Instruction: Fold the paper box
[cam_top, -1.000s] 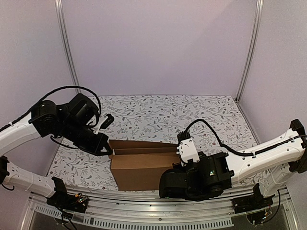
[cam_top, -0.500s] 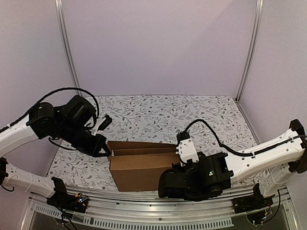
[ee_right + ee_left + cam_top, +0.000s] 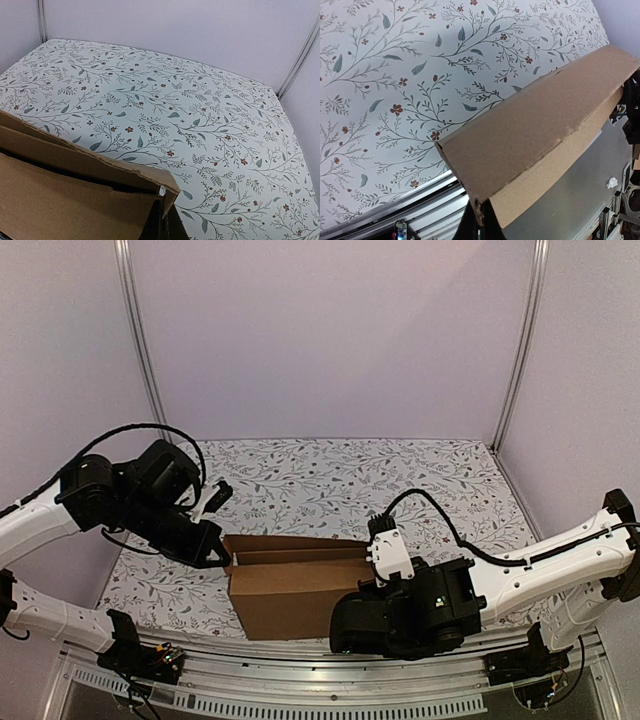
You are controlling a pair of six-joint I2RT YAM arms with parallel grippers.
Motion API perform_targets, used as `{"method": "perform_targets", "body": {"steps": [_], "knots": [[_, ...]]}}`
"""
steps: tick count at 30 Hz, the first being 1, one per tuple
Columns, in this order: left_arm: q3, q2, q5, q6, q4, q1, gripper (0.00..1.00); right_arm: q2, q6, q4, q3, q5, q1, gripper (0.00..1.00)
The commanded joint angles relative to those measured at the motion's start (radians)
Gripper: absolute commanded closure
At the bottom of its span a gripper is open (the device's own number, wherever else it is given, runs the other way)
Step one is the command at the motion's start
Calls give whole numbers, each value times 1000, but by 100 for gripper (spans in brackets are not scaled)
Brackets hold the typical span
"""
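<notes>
The paper box (image 3: 295,590) is plain brown cardboard, standing as a long shallow shape at the table's near edge between both arms. My left gripper (image 3: 225,560) is at its left end. In the left wrist view that gripper (image 3: 480,218) is shut on a torn corner of the paper box (image 3: 535,130). My right gripper (image 3: 165,215) is shut on a flap edge at the right end of the paper box (image 3: 65,200). From above, its fingers are hidden under the black right wrist (image 3: 405,615). The box's top is open, with a dark gap inside.
The table (image 3: 330,480) has a floral cloth. An aluminium rail (image 3: 300,680) runs along its near edge, right beside the box. Metal posts (image 3: 140,340) and lilac walls close in the back and sides.
The left arm has drawn slightly left, and the box's left end has shifted a little with it. The right arm has barely moved.
</notes>
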Motion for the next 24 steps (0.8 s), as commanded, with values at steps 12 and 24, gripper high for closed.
{"method": "perform_targets", "body": {"steps": [12, 24], "knots": [[-75, -1, -1, -84, -51, -71, 100, 83, 6, 12, -14, -259, 17, 100], [-74, 17, -111, -183, -85, -186, 100, 82, 2, 11, -14, -246, 17, 100]]}}
